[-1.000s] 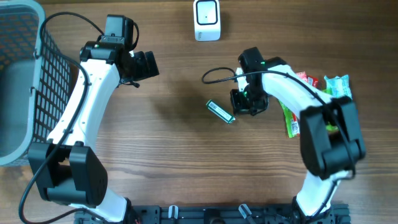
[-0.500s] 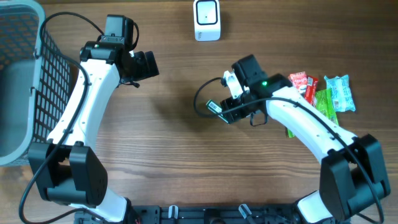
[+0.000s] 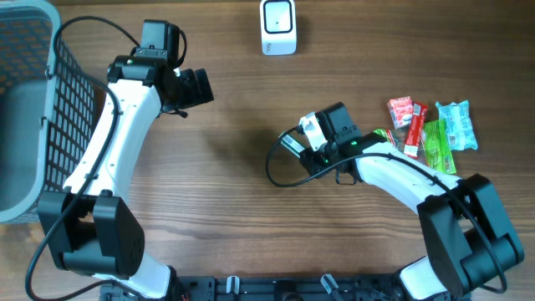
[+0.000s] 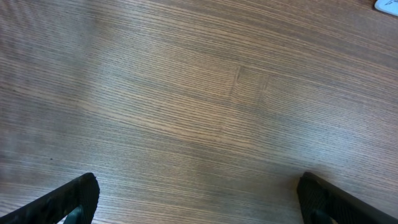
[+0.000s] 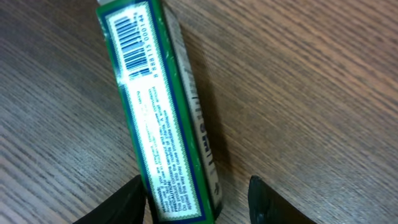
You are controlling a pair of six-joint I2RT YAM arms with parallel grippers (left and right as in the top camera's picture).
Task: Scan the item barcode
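Note:
The item is a slim green box (image 5: 158, 118) lying flat on the wood, its white label and barcode (image 5: 137, 46) facing up. My right gripper (image 5: 196, 196) stands open around the box's near end: the left finger (image 5: 127, 199) is against the box's edge, and the right finger (image 5: 267, 199) is a gap away. In the overhead view the box (image 3: 289, 143) pokes out left of the right gripper (image 3: 308, 150). The white barcode scanner (image 3: 278, 27) stands at the table's far edge. My left gripper (image 3: 197, 86) hovers open over bare wood, its fingertips (image 4: 74, 199) far apart.
A grey mesh basket (image 3: 33, 100) fills the far left. A pile of red and green snack packets (image 3: 426, 125) lies at the right. The right arm's black cable (image 3: 276, 171) loops over the wood just left of its gripper.
The right arm swung left and lowered onto the green box; its jaws opened and now straddle the box. The box stayed nearly where it was. The left arm has not moved.

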